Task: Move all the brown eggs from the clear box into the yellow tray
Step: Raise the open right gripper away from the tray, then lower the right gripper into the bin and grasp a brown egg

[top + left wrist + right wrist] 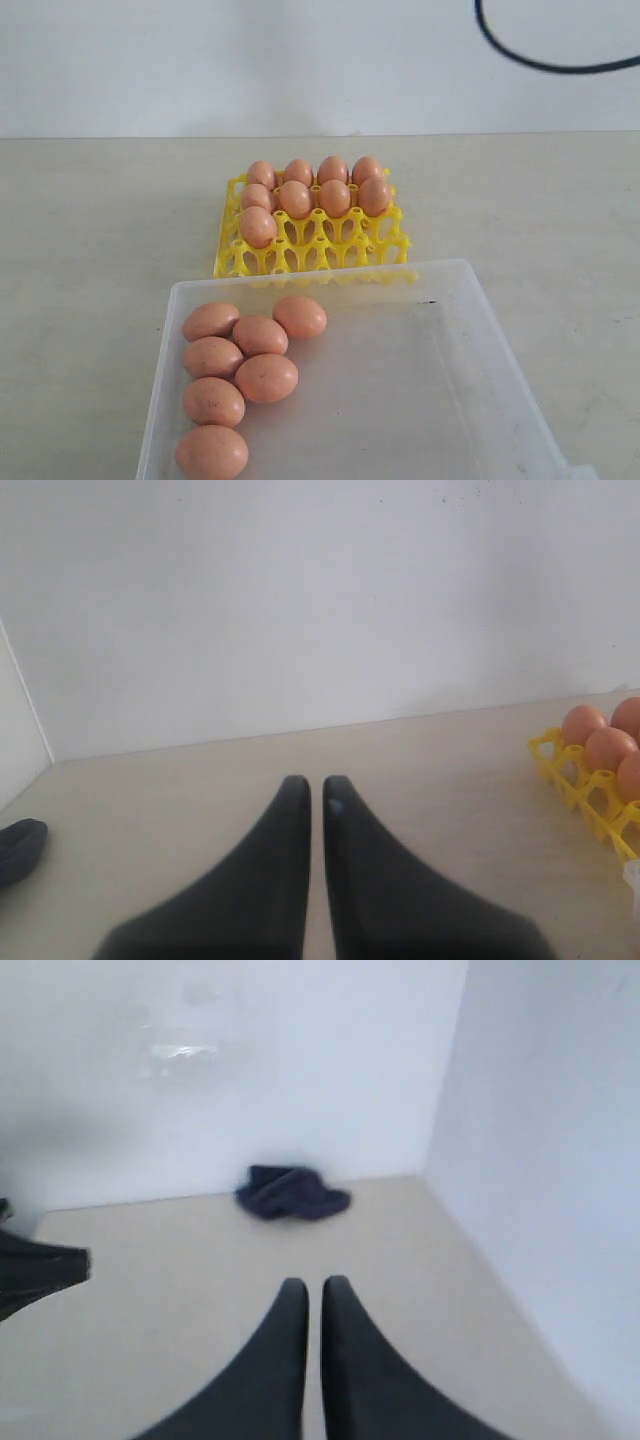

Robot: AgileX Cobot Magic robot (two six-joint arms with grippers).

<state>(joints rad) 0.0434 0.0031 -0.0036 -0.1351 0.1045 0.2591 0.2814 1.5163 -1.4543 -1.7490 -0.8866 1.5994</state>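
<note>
– In the clear box [430, 400], along its left side, seven brown eggs [265, 378] lie in a loose cluster, most of them touching. What worries you?

– The packing. A tool coming down on one egg would likely nudge its neighbours, and on that smooth floor they would roll. An oval shell could also slip from a pinch that lands off-centre.

– And the yellow tray [330, 250]?

– It sits just beyond the box's far wall and holds nine eggs: the two back rows are full, plus one at the left of the third. The free cups are the ones nearest the box, so the reach is short. The rim and the tray's pointed posts are in the path, though, and I'd judge that an egg carried low could knock either.

– Where are the tools?

– Neither shows in the exterior view. The left tool [312, 785] is narrow, fingers almost together and empty, with the tray's corner off to one side. The right tool [308, 1285] is closed on nothing, facing a wall.

– Anything else around?

– A dark blue cloth [290, 1192] by that wall and a black cable [540, 62] across the backdrop. Both are well apart from the eggs on the worktop [90, 230].
</note>
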